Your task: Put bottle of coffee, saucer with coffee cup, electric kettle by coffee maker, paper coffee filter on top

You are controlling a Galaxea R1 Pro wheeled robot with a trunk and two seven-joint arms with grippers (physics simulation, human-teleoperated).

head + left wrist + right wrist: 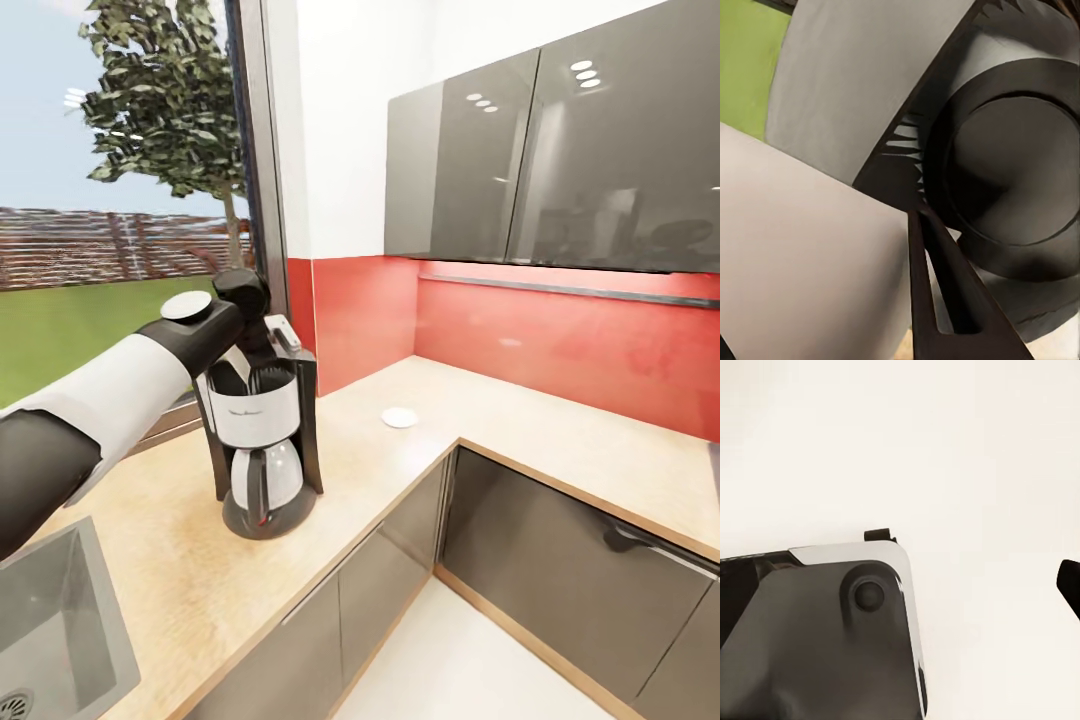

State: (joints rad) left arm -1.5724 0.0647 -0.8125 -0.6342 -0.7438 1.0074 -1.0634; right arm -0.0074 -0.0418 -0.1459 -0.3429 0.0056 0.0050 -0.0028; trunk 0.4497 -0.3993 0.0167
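Broadly, the head view takes in an L-shaped kitchen countertop [520,420] of pale wood tone running from the lower left to the right edge, with grey cabinet fronts [545,560] below it, a red backsplash [560,340] behind, and glossy dark wall cabinets [560,140] across the upper right; a tall window [120,200] fills the upper left, showing grass and a tree; a steel sink [50,620] sits in the lower left corner; the left arm [110,390] reaches in from the left edge toward the middle of the frame, its wrist just above the coffee maker [262,440], which stands upright on the countertop left of centre with its glass carafe in place; the left gripper is closed on a white paper coffee filter, held close over the machine's round black top; the right gripper's state is unclear; smallest, a white saucer [399,417] lies flat on the countertop near the corner, well apart from the coffee maker.
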